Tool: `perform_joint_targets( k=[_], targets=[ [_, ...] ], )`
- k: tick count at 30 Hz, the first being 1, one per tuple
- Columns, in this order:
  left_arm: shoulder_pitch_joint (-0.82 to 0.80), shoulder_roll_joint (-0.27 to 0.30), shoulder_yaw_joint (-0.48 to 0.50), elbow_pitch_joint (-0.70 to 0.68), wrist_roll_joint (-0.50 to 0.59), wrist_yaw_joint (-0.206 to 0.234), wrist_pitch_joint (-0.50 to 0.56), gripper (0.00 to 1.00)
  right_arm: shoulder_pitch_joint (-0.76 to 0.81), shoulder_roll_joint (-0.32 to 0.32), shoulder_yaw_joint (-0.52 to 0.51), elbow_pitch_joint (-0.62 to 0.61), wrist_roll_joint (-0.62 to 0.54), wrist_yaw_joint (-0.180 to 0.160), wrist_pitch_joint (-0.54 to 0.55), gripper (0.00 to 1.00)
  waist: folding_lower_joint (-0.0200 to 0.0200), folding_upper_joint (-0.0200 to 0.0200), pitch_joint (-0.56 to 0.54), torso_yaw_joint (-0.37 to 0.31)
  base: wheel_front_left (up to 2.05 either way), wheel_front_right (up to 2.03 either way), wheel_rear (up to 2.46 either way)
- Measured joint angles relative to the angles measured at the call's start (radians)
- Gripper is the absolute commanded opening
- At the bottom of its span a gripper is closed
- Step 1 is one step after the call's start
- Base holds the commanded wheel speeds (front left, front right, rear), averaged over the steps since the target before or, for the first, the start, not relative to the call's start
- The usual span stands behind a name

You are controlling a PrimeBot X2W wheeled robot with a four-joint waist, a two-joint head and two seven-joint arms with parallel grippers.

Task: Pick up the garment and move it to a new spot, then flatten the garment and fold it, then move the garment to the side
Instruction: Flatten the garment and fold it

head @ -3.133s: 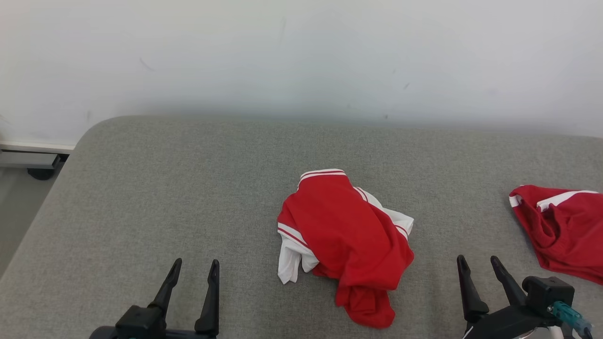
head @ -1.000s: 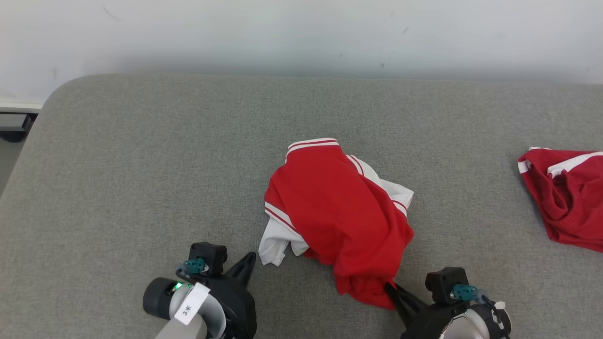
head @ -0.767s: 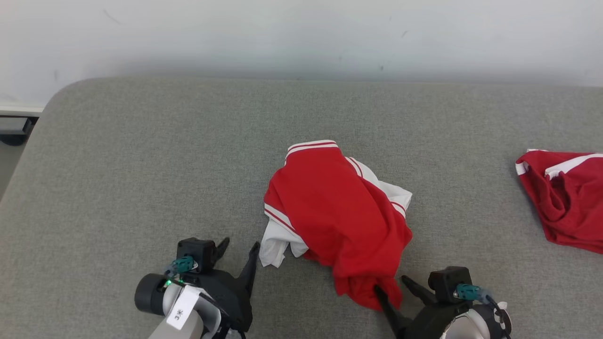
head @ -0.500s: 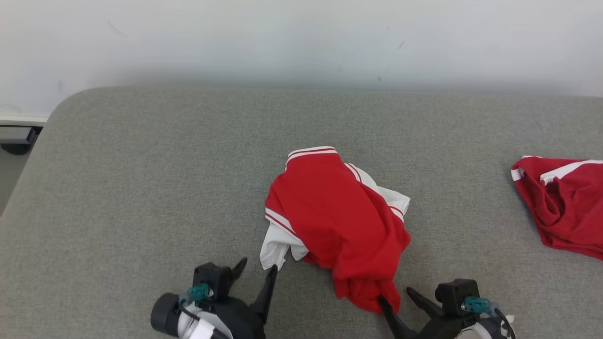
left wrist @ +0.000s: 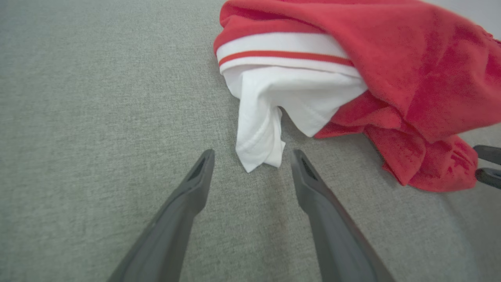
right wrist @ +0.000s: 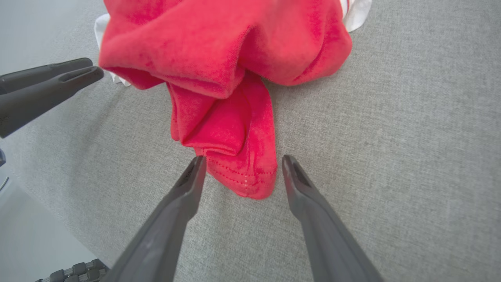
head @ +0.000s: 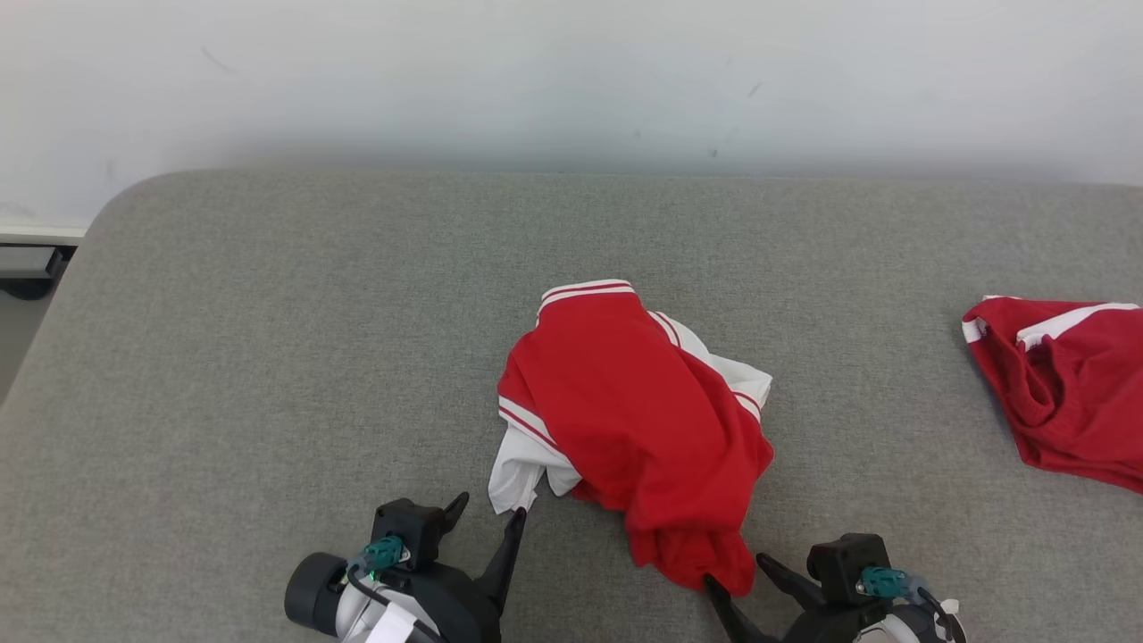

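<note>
Near the front edge of the padded table [head: 268,357], the crumpled garment [head: 634,429] is lying with left gripper [head: 489,505] and right gripper [head: 737,572] gaping wide around its tips. A shallow pinch would risk one side slipping.

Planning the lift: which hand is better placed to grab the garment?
Right hand: open, with the garment hem deeper between its fingers; the left hand, open too, barely straddles a white tip.

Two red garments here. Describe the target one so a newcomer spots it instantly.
On the grey padded surface, look dead centre. The crumpled red garment lies there, a white flap spilling out at its lower left. The other red garment sits at the head view's right edge, showing stripes but no flap.
</note>
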Motion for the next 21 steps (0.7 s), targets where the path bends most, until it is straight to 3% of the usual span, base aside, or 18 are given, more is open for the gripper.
perform_joint_targets(
  k=[14, 15, 16, 17, 21],
  targets=[
    [-0.061, -0.001, -0.004, 0.063, -0.002, 0.0, 0.018, 0.97, -0.012, -0.003, 0.019, 0.002, -0.018, -0.006, 0.021, 1.0, 0.0, 0.0, 0.016, -0.034, 0.0, 0.0, 0.0],
    [-0.068, -0.001, -0.006, 0.065, -0.002, -0.001, 0.018, 0.88, -0.012, -0.002, 0.019, 0.003, -0.019, -0.006, 0.022, 0.94, 0.0001, 0.0, 0.018, -0.035, 0.0, 0.0, 0.0],
    [-0.074, -0.001, -0.012, 0.068, -0.002, -0.002, 0.018, 0.66, -0.013, -0.002, 0.023, 0.011, -0.023, -0.007, 0.029, 0.57, 0.0001, 0.0, 0.021, -0.036, 0.0, 0.0, 0.0],
    [-0.075, -0.002, -0.014, 0.074, -0.002, -0.002, 0.019, 0.0, -0.015, -0.001, 0.026, 0.017, -0.028, -0.009, 0.029, 0.0, 0.0001, 0.0, 0.022, -0.036, 0.0, 0.0, 0.0],
    [-0.081, -0.002, -0.02, 0.095, -0.005, -0.003, 0.02, 0.0, -0.033, 0.012, 0.028, 0.025, -0.028, -0.009, 0.028, 0.0, 0.0, 0.0, 0.023, -0.035, 0.0, 0.0, 0.0]
  ],
)
